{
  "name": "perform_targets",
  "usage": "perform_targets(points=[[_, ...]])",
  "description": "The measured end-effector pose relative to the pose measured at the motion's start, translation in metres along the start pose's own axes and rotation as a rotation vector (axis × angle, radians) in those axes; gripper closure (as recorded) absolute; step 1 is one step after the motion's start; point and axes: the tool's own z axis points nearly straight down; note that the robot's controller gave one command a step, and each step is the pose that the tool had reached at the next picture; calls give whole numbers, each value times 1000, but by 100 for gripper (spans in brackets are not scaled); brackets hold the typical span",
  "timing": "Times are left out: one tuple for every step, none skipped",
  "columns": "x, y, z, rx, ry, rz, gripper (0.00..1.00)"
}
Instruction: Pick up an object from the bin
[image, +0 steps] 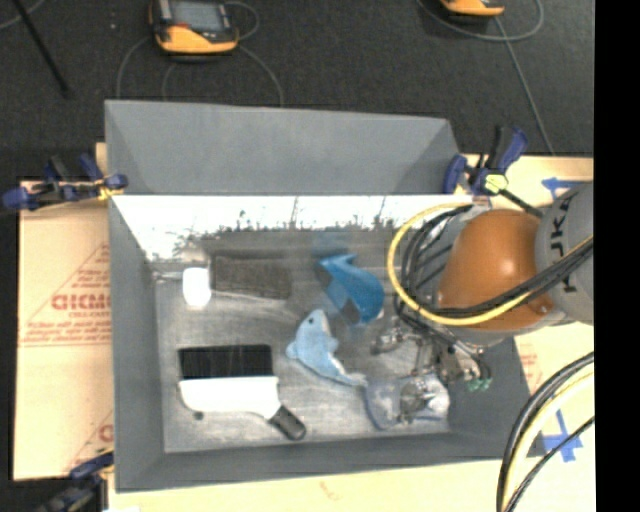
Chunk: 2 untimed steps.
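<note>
Hanging low, gripper (418, 392) seemingly touches bluish lump (384, 408).

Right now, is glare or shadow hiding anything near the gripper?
Camera view: glare whitens the bin's back wall, away from the gripper; the arm shades the right corner, so the pale blue-grey thing under the gripper is hard to outline; the light blue toy beside it is well lit.
</note>
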Motion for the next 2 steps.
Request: perform_targets(points=[[-10,5,36,-2,5,-301,100],[-10,5,36,-2,5,-301,100]])
